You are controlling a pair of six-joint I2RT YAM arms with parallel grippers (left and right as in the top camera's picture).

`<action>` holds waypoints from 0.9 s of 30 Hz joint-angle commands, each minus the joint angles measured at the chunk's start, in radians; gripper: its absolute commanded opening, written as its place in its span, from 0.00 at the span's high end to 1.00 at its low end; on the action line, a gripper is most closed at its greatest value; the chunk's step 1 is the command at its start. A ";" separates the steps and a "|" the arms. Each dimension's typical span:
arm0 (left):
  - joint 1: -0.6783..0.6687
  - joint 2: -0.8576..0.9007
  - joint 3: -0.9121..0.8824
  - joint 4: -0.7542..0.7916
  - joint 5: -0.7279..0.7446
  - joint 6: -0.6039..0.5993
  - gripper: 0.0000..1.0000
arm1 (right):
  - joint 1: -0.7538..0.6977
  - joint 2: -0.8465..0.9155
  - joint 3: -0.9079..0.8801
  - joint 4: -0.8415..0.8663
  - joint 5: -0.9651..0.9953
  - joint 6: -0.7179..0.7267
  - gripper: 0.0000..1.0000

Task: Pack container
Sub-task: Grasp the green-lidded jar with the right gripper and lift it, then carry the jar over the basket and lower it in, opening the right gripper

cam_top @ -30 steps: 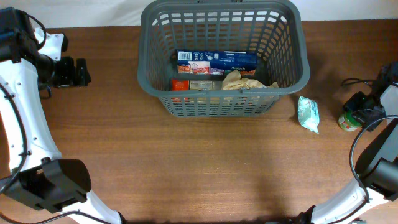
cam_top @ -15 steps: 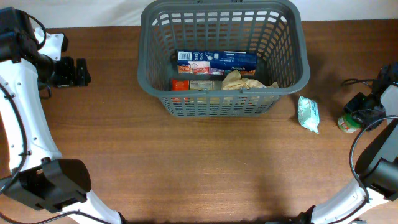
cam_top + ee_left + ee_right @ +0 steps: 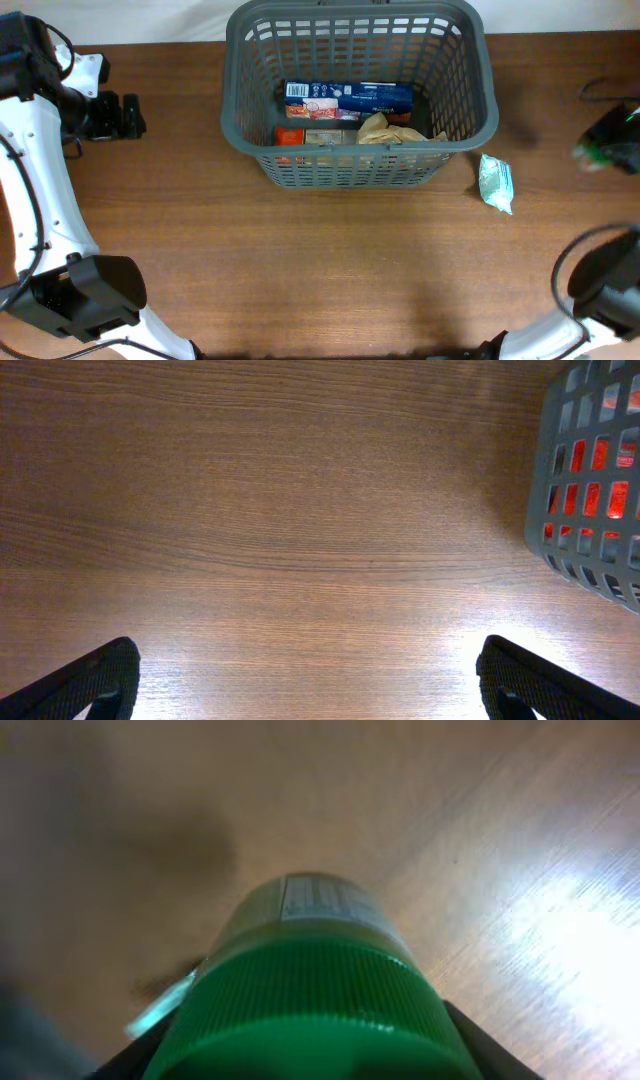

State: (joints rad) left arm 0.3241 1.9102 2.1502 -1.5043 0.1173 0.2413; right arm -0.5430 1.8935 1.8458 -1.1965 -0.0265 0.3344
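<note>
**Q:** Quick one: what's held in the right gripper (image 3: 300, 1058), and how are its fingers (image 3: 482, 1062) set?

**A:** A green-lidded jar (image 3: 310, 990) is pinched between them, closed in on either side of it. Only dark slivers of the fingers are seen, at the bottom corners of the wrist view. From overhead that gripper is smeared with blur, well off to the right of the container (image 3: 350, 168). The left gripper (image 3: 310, 685) is spread wide with nothing held in it. It's parked well to the left of the container, and one slotted corner of the container is caught at the right edge of its wrist view.

**Q:** And the container itself?

**A:** It's stood upright on the wooden table (image 3: 300, 270). Inside, a blue box (image 3: 345, 97) is laid along the back. A red box (image 3: 289, 135) and a crumpled tan bag (image 3: 395, 130) are tucked against the front wall. A teal packet (image 3: 496, 183) is laid on the wood just outside the container's front right corner.
</note>
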 commanded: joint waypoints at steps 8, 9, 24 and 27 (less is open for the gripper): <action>0.006 0.004 -0.006 0.000 0.014 -0.013 0.01 | 0.308 -0.348 0.312 -0.051 -0.101 -0.093 0.86; 0.006 0.004 -0.006 0.000 0.014 -0.013 0.01 | 0.361 -0.368 0.312 -0.043 -0.100 -0.103 0.86; 0.006 0.005 -0.006 0.000 0.014 -0.013 0.01 | 0.789 -0.066 0.299 -0.005 -0.058 -0.121 0.90; 0.006 0.005 -0.006 0.000 0.014 -0.013 0.01 | 0.821 0.018 0.299 0.004 -0.111 -0.121 0.90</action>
State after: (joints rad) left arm 0.3241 1.9102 2.1502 -1.5040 0.1173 0.2417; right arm 0.2394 1.8446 2.1468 -1.2018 -0.0956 0.2241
